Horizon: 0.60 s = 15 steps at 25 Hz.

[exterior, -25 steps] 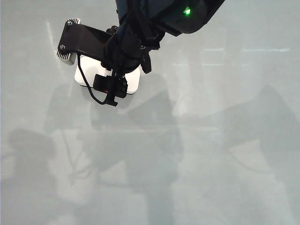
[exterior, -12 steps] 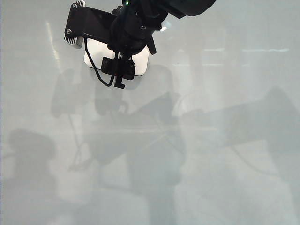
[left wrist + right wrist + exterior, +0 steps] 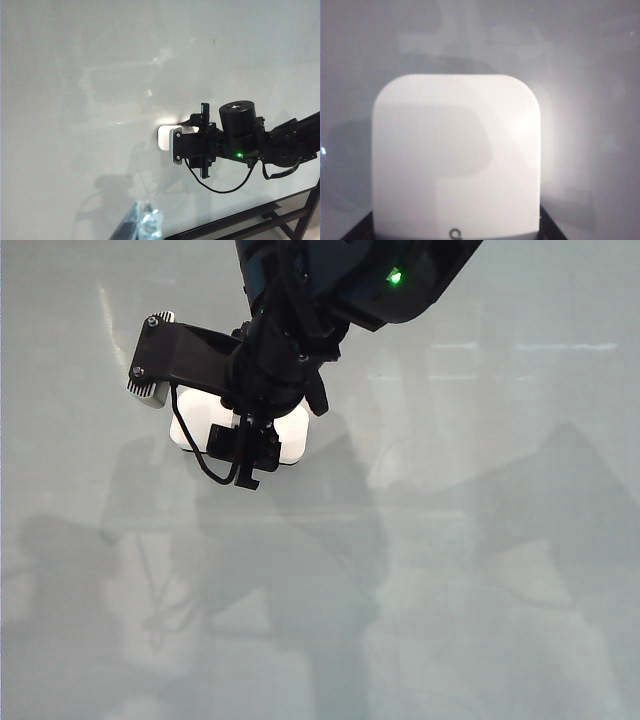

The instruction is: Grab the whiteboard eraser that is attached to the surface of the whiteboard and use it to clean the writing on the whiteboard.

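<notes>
The whiteboard eraser (image 3: 285,430) is sitting flat against the whiteboard (image 3: 480,540), in my right pincer (image 3: 246,440), which is clamping it. No writing is showing in any view; wiping looks nearly finished. My left pincer is just in sight at the bottom of the left wrist view.

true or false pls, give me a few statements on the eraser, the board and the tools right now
1. The small white plastic rounded whiteboard eraser sits under the right tool. True.
2. Black "Apple" writing shows on the glossy pale grey whiteboard. False: no writing is visible in any view.
3. The eraser lies at the lower right of the exterior view. False: it is at the upper left.
4. The eraser fills most of the right wrist view. True.
5. The left tool grips the eraser. False: the left tool is holding nothing.
</notes>
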Motion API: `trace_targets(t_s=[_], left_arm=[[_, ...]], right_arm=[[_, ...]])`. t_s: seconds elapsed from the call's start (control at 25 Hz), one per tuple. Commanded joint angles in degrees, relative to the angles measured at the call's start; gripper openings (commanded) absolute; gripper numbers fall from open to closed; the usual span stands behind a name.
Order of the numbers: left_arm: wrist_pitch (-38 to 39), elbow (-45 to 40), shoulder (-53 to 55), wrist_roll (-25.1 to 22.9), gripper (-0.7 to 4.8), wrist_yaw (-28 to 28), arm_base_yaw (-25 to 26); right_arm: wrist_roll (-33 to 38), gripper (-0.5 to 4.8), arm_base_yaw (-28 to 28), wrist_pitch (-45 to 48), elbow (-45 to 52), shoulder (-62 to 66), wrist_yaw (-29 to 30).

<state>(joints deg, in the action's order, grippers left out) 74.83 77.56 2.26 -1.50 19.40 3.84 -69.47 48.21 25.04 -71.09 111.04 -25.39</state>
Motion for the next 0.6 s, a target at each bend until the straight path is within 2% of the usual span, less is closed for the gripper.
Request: trace_targets(t_s=[0.04,0.12,0.24,0.36,0.48,0.6], left_arm=[[-0.31,0.15,0.00,-0.02,-0.05,0.09,-0.07],[-0.31,0.15,0.00,-0.02,-0.05,0.11,-0.07],[-0.31,0.15,0.00,-0.02,-0.05,0.09,-0.07],[-0.31,0.15,0.00,-0.02,-0.05,0.09,-0.07],[-0.31,0.15,0.00,-0.02,-0.05,0.09,-0.07],[-0.31,0.15,0.00,-0.02,-0.05,0.09,-0.07]], right_arm=[[0.37,1.34,0.15,4.81,-0.57,-4.39,-5.46],[0.72,1.00,1.22,3.06,-0.57,-7.96,-6.75],[0.94,1.03,2.34,2.43,-0.57,-11.47,-9.60],[6.99,1.03,4.07,-2.43,-0.57,-16.87,-13.05],[21.88,1.03,5.75,-11.65,-0.42,-25.27,-16.11],[37.24,1.03,5.73,-19.91,0.96,-34.88,-16.04]])
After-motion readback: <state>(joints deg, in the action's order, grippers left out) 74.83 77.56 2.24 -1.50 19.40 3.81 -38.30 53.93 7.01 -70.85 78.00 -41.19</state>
